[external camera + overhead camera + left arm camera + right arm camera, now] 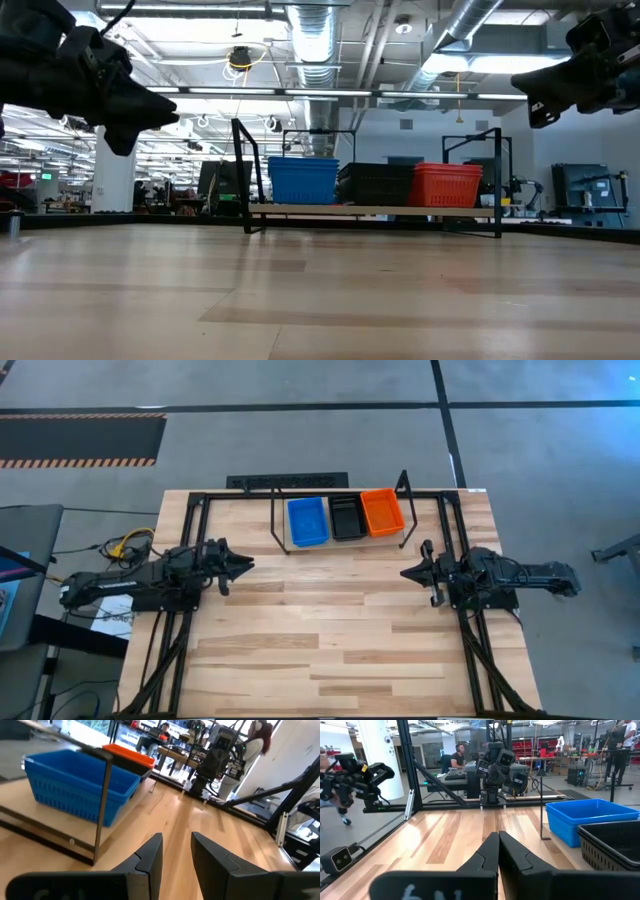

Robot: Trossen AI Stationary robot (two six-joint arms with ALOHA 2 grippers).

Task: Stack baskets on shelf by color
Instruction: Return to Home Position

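High view: shelf (283, 546) at table's far edge holds three basket stacks in a row: blue (307, 521), black (347, 517), red-orange (381, 511); left gripper (243, 565) and right gripper (410, 573) hover apart, empty. Low view: three stacks side by side. Left wrist: fingers (151, 854) narrowly parted. Right wrist: fingers (489, 851) closed together.

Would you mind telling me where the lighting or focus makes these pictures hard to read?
Low view: bright ceiling lights backlight both arms into dark shapes, and the near tabletop is soft, while the blue basket reads clearly. Left wrist view: the left tool is blurred close to the lens and the room behind is washed out. High view: even light, faint shadows.
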